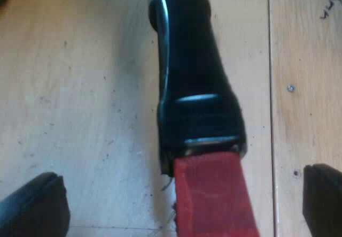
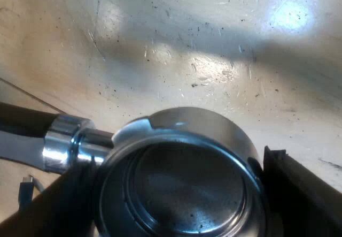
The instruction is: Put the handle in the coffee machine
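Gripping the metal holder point(image 2: 187, 140) by its round cup, the right claw point(image 2: 176, 194) has one black finger pressed against each side of the rim, pinching it, with a pale, scratched wooden table point(image 2: 214, 44) behind it. The cup's open mouth faces the camera and has a few dark specks inside. A shiny collar point(image 2: 61, 140) joins the cup to the dark handle, which runs off to one side. The left claw point(image 1: 179, 194) is spread wide: its two black fingers point(image 1: 37, 205) stand well apart on either side of the handle point(image 1: 195, 76), neither touching it. Between them sits the handle's red end point(image 1: 214, 199), nearest that claw, while the glossy dark part reaches away over the table. Whether the holder rests on the table or is lifted off it, I cannot tell.
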`<state>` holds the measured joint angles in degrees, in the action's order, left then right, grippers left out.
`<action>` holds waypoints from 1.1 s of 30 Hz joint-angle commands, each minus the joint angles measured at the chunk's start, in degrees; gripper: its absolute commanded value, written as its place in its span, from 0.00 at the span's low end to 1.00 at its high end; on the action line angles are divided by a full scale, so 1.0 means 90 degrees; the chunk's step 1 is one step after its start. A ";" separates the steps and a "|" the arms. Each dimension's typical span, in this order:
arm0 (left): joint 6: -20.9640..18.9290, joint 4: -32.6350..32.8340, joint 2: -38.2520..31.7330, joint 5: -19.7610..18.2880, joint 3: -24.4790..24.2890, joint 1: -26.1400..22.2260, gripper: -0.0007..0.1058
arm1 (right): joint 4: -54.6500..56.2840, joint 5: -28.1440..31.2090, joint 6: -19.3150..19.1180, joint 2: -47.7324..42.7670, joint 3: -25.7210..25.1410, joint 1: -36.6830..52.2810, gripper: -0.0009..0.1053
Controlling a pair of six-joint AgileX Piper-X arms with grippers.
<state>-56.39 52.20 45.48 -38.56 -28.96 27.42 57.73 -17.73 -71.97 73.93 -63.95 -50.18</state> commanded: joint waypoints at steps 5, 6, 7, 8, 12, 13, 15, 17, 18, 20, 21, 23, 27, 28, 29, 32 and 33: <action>-0.0009 -0.0270 0.0224 -0.0134 -0.0017 0.0023 0.85 | -0.0057 -0.0204 0.0019 -0.0099 -0.0096 -0.0009 0.01; -0.0009 -0.0270 0.0274 -0.0136 -0.0017 0.0023 0.85 | -0.0057 -0.0204 0.0019 -0.0099 -0.0096 -0.0009 0.01; -0.0009 -0.0306 0.0311 -0.0136 -0.0017 0.0023 0.85 | -0.0057 -0.0204 0.0019 -0.0099 -0.0096 -0.0009 0.01; -0.0009 -0.0337 0.0340 -0.0136 -0.0017 0.0023 0.85 | -0.0057 -0.0204 0.0019 -0.0099 -0.0096 -0.0009 0.01; 0.0020 -0.0358 0.0367 -0.0136 -0.0017 0.0023 0.85 | -0.0057 -0.0204 0.0019 -0.0099 -0.0096 -0.0009 0.01; 0.0020 -0.0358 0.0367 -0.0136 -0.0017 0.0023 0.83 | -0.0057 -0.0204 0.0019 -0.0099 -0.0096 -0.0009 0.01; 0.0020 -0.0358 0.0367 -0.0105 -0.0017 0.0023 0.77 | -0.0057 -0.0193 0.0019 -0.0099 -0.0096 -0.0009 0.01; 0.0020 -0.0358 0.0367 -0.0042 -0.0017 0.0023 0.67 | -0.0093 -0.0193 0.0019 -0.0099 -0.0096 -0.0009 0.01; 0.0020 -0.0358 0.0367 -0.0036 -0.0017 0.0023 0.66 | -0.0109 -0.0193 0.0019 -0.0099 -0.0096 -0.0009 0.01; 0.0020 -0.0358 0.0367 -0.0037 -0.0017 0.0023 0.60 | -0.0175 -0.0193 0.0019 -0.0099 -0.0096 -0.0009 0.01; 0.0020 -0.0358 0.0367 -0.0037 -0.0017 0.0023 0.59 | -0.0189 -0.0193 0.0019 -0.0099 -0.0096 -0.0009 0.01; 0.0020 -0.0358 0.0367 -0.0037 -0.0017 0.0023 0.58 | -0.0241 -0.0193 0.0019 -0.0099 -0.0096 -0.0009 0.01; 0.0020 -0.0358 0.0367 0.0042 -0.0017 0.0023 0.58 | -0.0243 -0.0193 0.0019 -0.0099 -0.0096 -0.0009 0.01; 0.0020 -0.0343 0.0367 0.0059 -0.0017 0.0023 0.58 | -0.0243 -0.0193 0.0019 -0.0099 -0.0096 -0.0009 0.01; 0.0020 -0.0344 0.0367 0.0057 -0.0017 0.0023 0.58 | -0.0243 -0.0193 0.0019 -0.0099 -0.0096 -0.0009 0.01; 0.0020 -0.0315 0.0367 0.0057 -0.0017 0.0023 0.57 | -0.0243 -0.0193 0.0019 -0.0099 -0.0096 -0.0009 0.01; 0.0020 -0.0311 0.0367 0.0083 -0.0017 0.0023 0.55 | -0.0243 -0.0193 0.0019 -0.0099 -0.0096 -0.0009 0.01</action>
<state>-56.39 49.26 48.83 -38.16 -28.96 27.42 56.44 -17.79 -71.55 73.93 -63.95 -50.18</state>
